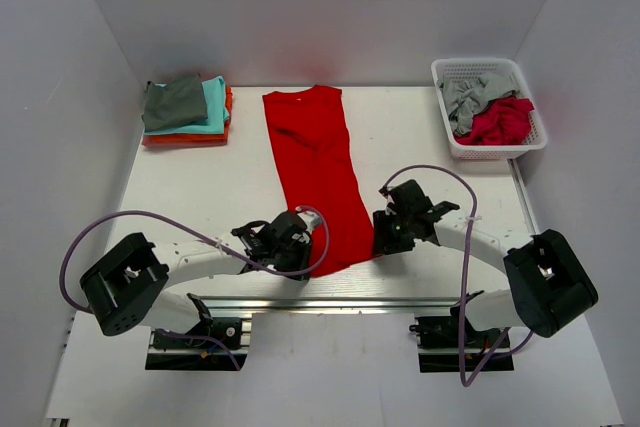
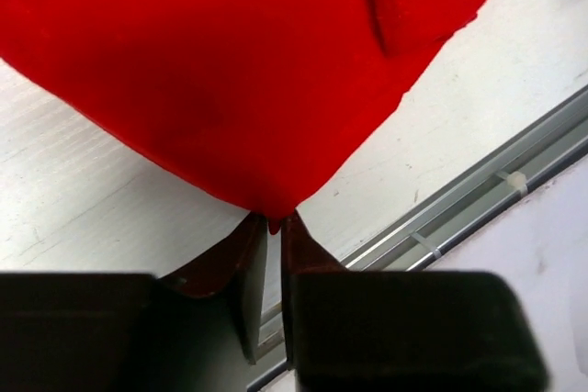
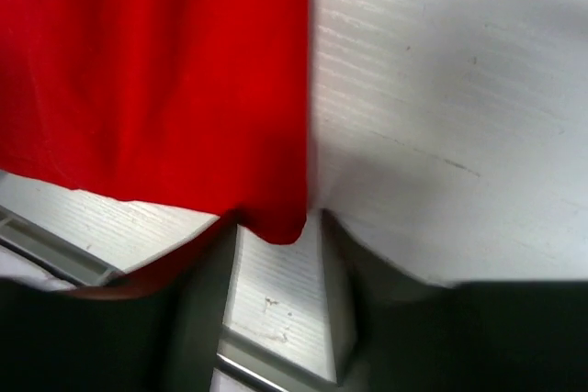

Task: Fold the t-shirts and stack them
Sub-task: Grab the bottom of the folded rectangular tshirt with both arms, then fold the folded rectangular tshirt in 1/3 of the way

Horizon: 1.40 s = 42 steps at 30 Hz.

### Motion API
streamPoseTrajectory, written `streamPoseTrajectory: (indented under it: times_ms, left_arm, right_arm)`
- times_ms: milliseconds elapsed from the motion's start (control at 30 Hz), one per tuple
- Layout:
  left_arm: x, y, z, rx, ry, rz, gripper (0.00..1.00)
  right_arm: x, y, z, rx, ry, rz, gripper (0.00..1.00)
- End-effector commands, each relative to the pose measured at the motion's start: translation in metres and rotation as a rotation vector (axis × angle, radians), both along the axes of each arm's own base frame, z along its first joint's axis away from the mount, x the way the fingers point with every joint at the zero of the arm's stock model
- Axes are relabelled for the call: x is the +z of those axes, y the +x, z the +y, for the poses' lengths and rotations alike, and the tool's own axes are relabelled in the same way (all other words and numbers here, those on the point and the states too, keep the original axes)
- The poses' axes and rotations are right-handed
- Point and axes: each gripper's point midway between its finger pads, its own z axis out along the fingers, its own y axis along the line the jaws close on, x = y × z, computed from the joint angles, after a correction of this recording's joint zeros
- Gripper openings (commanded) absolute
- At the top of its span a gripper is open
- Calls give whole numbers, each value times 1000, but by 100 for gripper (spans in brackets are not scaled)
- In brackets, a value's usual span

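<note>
**Both tools at the near hem of the red t-shirt**

On the white surface: the red t-shirt, folded lengthwise into a long narrow strip. Lies flat, collar at the far end, hem at the near edge just ahead of the metal rail. Slants a little from far left to near right.

At the near left corner of the hem: the left tool. From the left wrist, fingers standing almost together, only a thin slit between them. Pinching the very tip of the red corner.

At the near right corner of the hem: the right tool. From the right wrist, fingers partly spread, bare surface showing in the gap. Red corner hanging into that gap, close to one finger and clear of the other, not clamped.

In the far left corner: a stack of folded t-shirts, with a grey one on top, a teal one beneath and an orange one at the bottom.

In the far right corner: a white basket holding a crumpled grey shirt and a crimson shirt. Stack and basket both well apart from the tools.
</note>
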Motion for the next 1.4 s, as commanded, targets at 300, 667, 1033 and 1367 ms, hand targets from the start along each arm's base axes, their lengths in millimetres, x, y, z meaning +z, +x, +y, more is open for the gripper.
streamPoseTrajectory:
  times_ms: [300, 667, 1033, 1367]
  left_arm:
    - [27, 8, -9, 14, -76, -70, 0]
    - [94, 84, -4, 240, -36, -336, 0]
    - [134, 178, 35, 561, 53, -513, 0]
    - [150, 263, 44, 575, 78, -578, 0]
  right_arm:
    - [20, 12, 18, 63, 99, -77, 0]
    - [92, 95, 42, -57, 152, -363, 0]
    - [138, 187, 61, -143, 127, -500, 0]
    - [160, 265, 78, -139, 124, -586, 0]
